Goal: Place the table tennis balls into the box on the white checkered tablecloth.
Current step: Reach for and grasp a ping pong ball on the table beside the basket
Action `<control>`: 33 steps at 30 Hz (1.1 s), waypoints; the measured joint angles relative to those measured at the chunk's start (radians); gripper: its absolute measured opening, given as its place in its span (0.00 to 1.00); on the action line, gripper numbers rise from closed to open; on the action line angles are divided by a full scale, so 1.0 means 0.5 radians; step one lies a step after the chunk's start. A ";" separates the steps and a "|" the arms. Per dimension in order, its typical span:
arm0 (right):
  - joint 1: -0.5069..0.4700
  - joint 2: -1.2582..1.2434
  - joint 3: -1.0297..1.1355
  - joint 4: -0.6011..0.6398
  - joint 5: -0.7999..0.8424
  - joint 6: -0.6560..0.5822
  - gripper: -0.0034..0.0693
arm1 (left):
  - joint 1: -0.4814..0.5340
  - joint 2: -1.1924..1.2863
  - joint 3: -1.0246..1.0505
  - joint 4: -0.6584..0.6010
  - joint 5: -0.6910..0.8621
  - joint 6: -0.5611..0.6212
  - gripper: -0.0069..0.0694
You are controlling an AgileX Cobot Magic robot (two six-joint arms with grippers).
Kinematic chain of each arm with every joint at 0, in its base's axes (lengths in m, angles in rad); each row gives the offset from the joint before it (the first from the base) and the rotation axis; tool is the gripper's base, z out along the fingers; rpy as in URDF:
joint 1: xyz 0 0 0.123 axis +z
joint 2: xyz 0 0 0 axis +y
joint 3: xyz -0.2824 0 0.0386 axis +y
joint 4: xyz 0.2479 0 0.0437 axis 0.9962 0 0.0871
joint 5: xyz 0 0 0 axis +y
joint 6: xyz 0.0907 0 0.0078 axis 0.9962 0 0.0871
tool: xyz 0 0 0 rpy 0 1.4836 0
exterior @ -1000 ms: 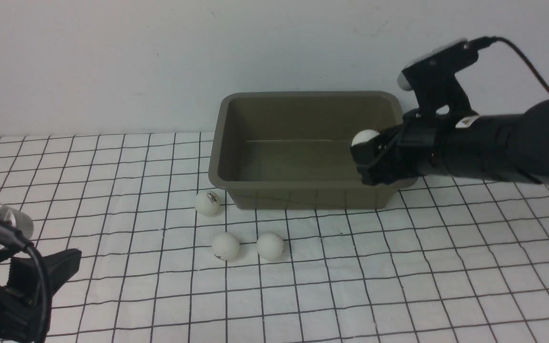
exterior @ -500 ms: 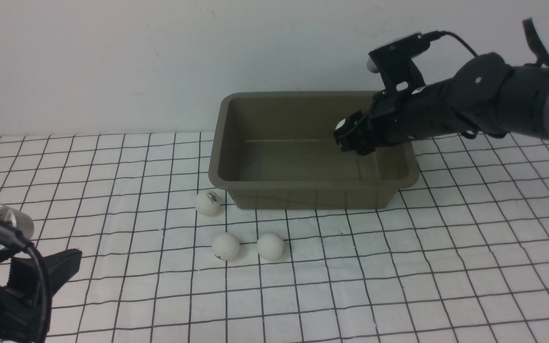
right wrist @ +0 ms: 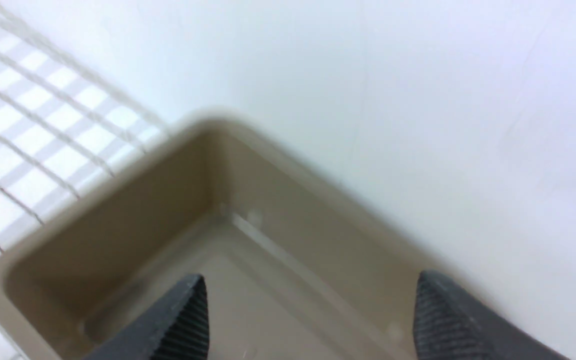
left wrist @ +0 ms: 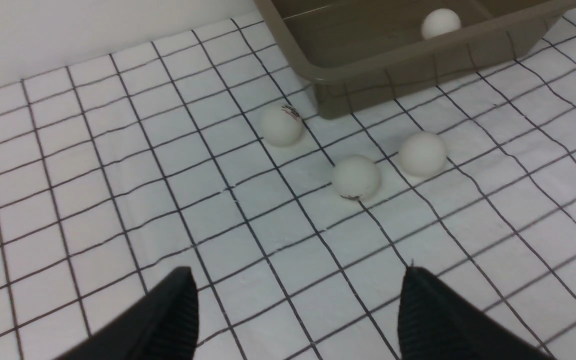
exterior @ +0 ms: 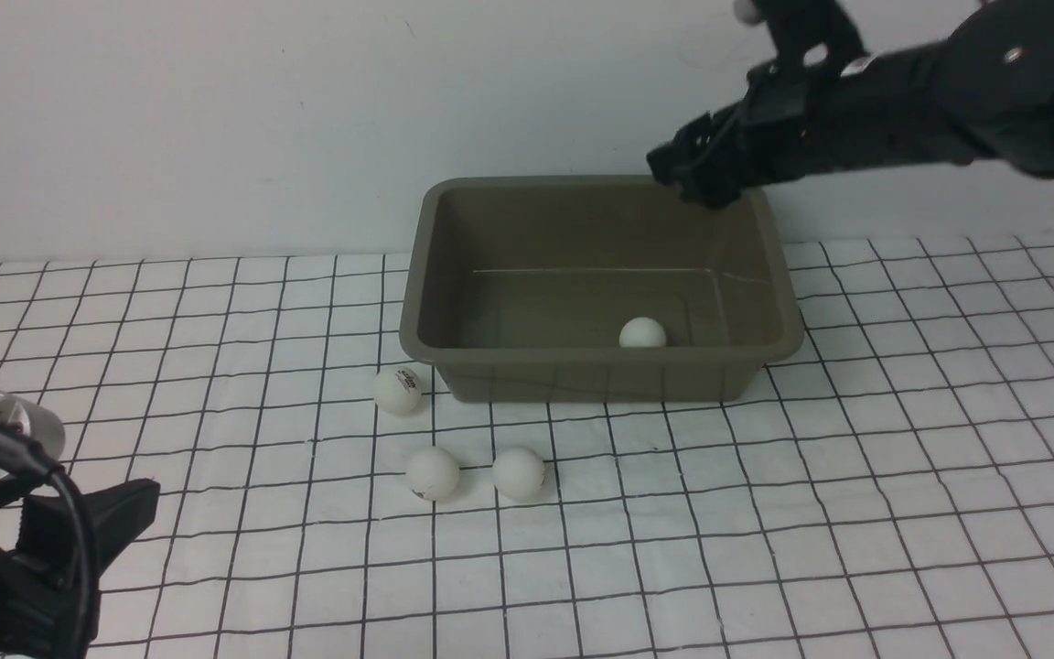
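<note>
No legible text found. The table tennis ball (left wrist: 281,125) beside the box (left wrist: 393,82) bears a dark printed mark, unreadable.

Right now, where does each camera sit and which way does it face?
Front: between left arm and right arm, facing forward at box; both show.
Left wrist: over cloth, facing three loose balls; open left gripper shows.
Right wrist: above box, facing its far corner; open right gripper shows.
Shared: front, left wrist show the boxed ball.
</note>
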 joint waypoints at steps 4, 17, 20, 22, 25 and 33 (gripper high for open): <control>0.000 -0.324 0.000 -0.073 0.166 0.032 0.73 | 0.000 0.027 0.000 -0.129 0.101 0.241 0.72; 0.000 -0.774 -0.002 -0.117 1.212 0.310 0.73 | 0.000 0.468 -0.279 -0.638 0.386 0.638 0.72; 0.000 -0.780 -0.002 -0.117 1.313 0.339 0.73 | 0.000 0.646 -0.320 -0.635 0.374 0.756 0.72; 0.000 -0.782 -0.002 -0.117 1.353 0.376 0.73 | 0.000 0.764 -0.340 -0.635 0.309 0.766 0.72; 0.000 -0.784 -0.002 -0.111 1.388 0.401 0.73 | 0.000 0.946 -0.369 -0.655 0.100 0.757 0.72; 0.000 -0.784 -0.002 -0.094 1.405 0.404 0.73 | 0.000 1.478 -0.522 -0.947 -0.258 0.944 0.72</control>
